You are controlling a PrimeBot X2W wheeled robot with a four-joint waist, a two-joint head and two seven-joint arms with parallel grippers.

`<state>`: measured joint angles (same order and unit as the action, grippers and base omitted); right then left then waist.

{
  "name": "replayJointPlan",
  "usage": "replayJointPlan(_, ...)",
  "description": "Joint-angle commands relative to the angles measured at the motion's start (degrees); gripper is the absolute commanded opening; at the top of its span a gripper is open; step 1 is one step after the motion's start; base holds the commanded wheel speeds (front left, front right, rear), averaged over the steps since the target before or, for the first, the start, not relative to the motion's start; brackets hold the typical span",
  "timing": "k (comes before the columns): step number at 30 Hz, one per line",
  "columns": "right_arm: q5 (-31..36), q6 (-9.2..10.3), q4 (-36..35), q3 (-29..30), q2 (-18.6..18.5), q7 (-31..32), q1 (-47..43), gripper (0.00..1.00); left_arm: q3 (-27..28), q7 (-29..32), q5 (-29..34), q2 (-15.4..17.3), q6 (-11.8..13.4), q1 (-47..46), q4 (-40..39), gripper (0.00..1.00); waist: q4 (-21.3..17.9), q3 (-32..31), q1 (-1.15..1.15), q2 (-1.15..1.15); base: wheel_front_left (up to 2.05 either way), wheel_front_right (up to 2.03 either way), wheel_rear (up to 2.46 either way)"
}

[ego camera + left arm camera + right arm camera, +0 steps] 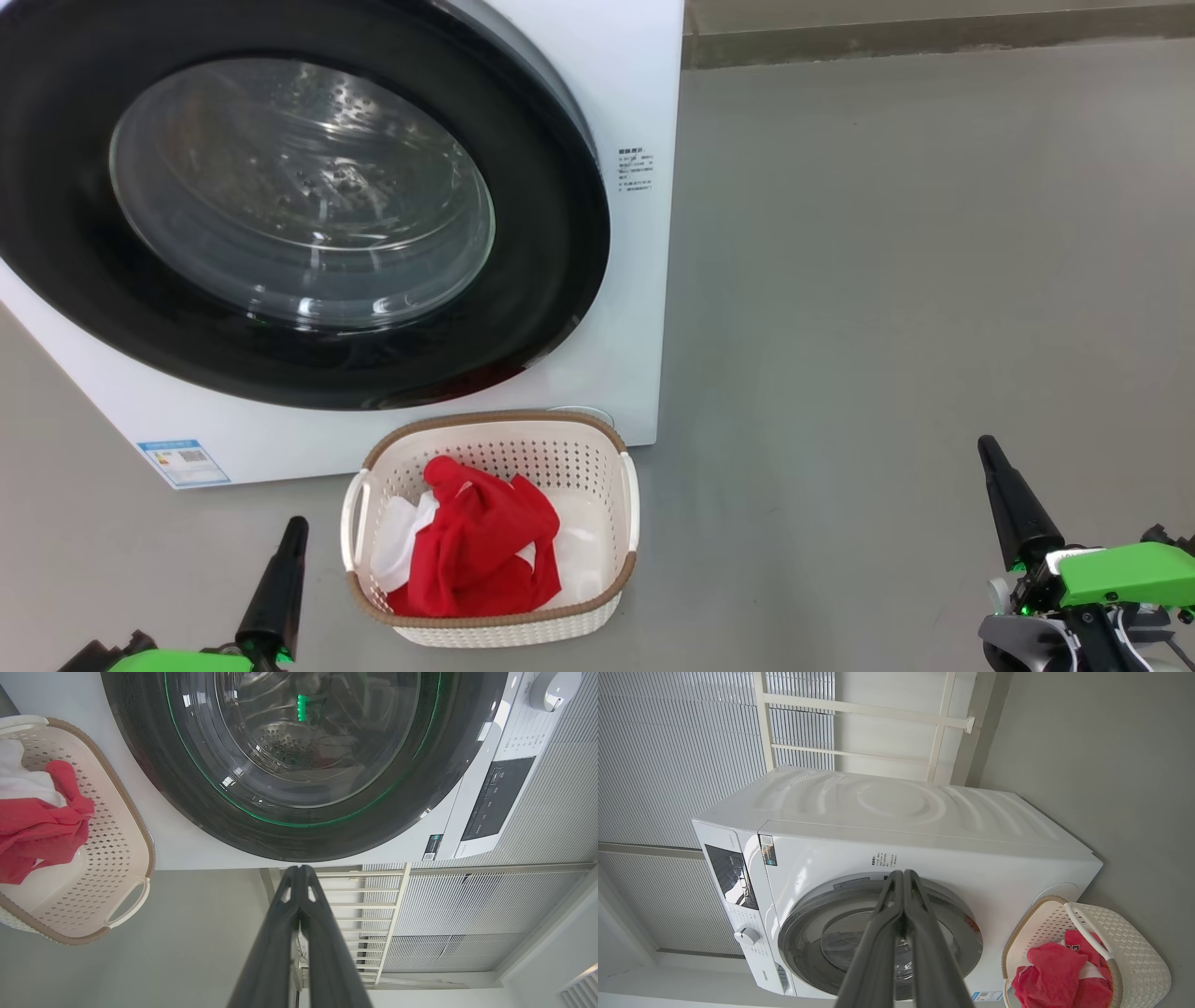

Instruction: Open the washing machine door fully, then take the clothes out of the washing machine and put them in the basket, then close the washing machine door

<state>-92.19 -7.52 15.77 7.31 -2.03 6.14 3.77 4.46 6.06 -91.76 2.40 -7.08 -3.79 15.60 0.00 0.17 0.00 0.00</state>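
I judge the job all but finished. The washing machine (644, 93) has its door (551, 233) sitting flush, apparently latched. The basket (495, 420) just in front holds the red clothes (485, 546). My left gripper (299, 870) and right gripper (903, 875) hang pinched together, empty.

White washing machine (644, 93), black-rimmed door (551, 233); red-white clothes (485, 551); cream basket (597, 467), brown rim
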Motion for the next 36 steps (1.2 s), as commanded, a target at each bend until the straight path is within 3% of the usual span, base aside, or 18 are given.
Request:
replayJointPlan(1,0.0,0.03,-1.8,-0.8,-0.9,0.3,2.4,0.00,2.1,0.4,-0.4,0.5,-0.4,-2.4,-1.6,0.00,0.0,0.0,0.00,0.00,0.00,0.00,0.00)
replayJointPlan(36,0.0,0.03,-1.7,-0.8,-0.9,0.4,2.4,0.00,2.1,0.4,-0.4,0.5,-0.4,-2.4,-1.6,0.00,0.0,0.0,0.00,0.00,0.00,0.00,0.00)
